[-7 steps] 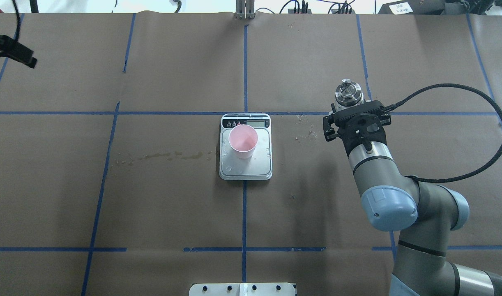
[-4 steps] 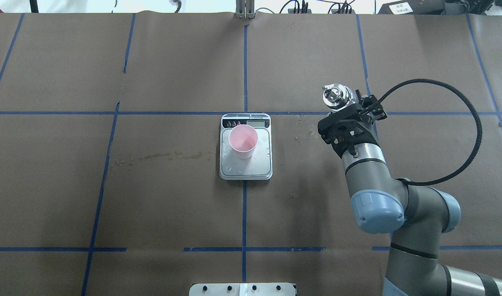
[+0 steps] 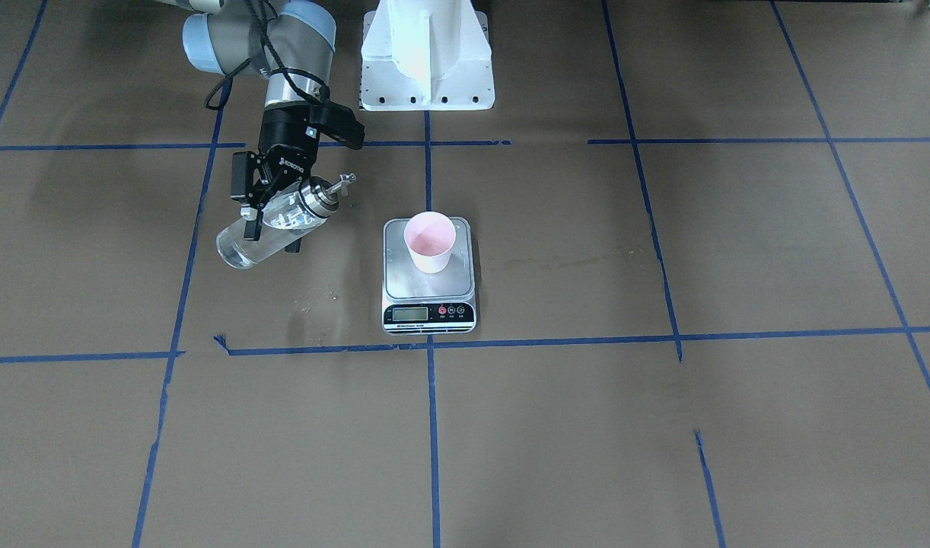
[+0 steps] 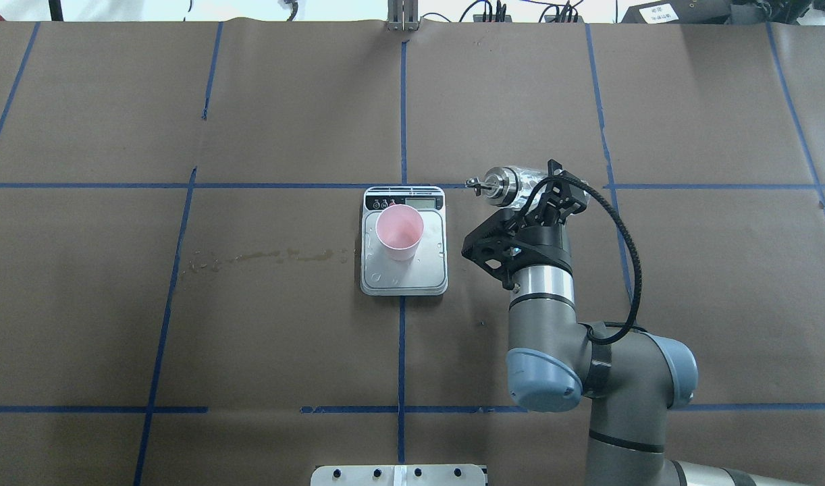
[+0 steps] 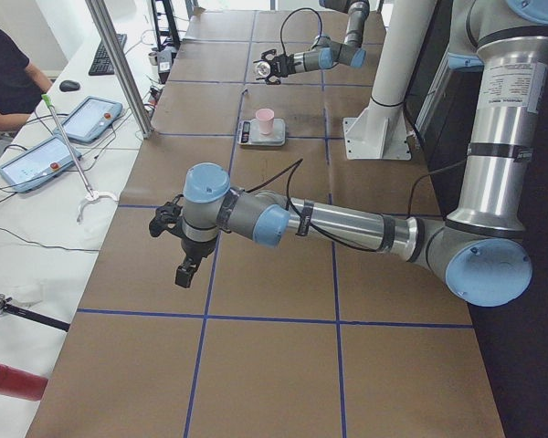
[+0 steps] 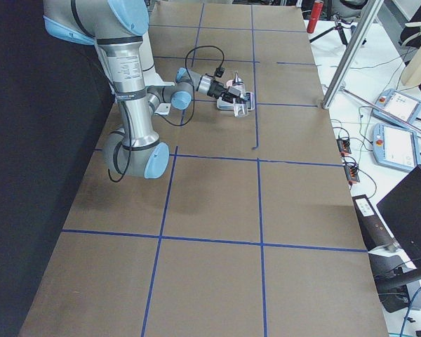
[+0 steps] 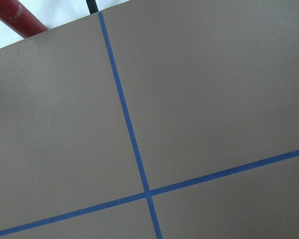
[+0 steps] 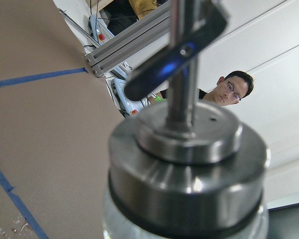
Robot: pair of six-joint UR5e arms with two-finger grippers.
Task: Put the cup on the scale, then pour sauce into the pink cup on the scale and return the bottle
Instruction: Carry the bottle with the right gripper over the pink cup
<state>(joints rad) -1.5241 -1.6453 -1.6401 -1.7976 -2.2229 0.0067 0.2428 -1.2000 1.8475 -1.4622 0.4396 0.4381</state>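
right gripper (image 3: pixel 273 228) clamped on bottle (image 3: pixel 237 248) | bottle tilted, spout toward cup (image 3: pixel 430 240) | left gripper (image 5: pixel 184 271): open, empty

I counted one cup (image 4: pixel 400 233), one scale (image 4: pixel 406 280), one bottle (image 3: pixel 240 245) (my right gripper (image 3: pixel 276 219) was clamped on it), two arms (image 4: pixel 541 297) (image 5: pixel 329 219), two tablets (image 5: pixel 93 116) (image 5: pixel 34 161)

The overhead camera looks forward and down from behind the robot; the front-facing one looks steeply down from the far side; both centre the scale (image 4: pixel 404 278). Side cameras look along the table (image 5: pixel 274 365) from either end. The left wrist camera faces bare table close up, and the right one crowds the bottle (image 8: pixel 189 164).
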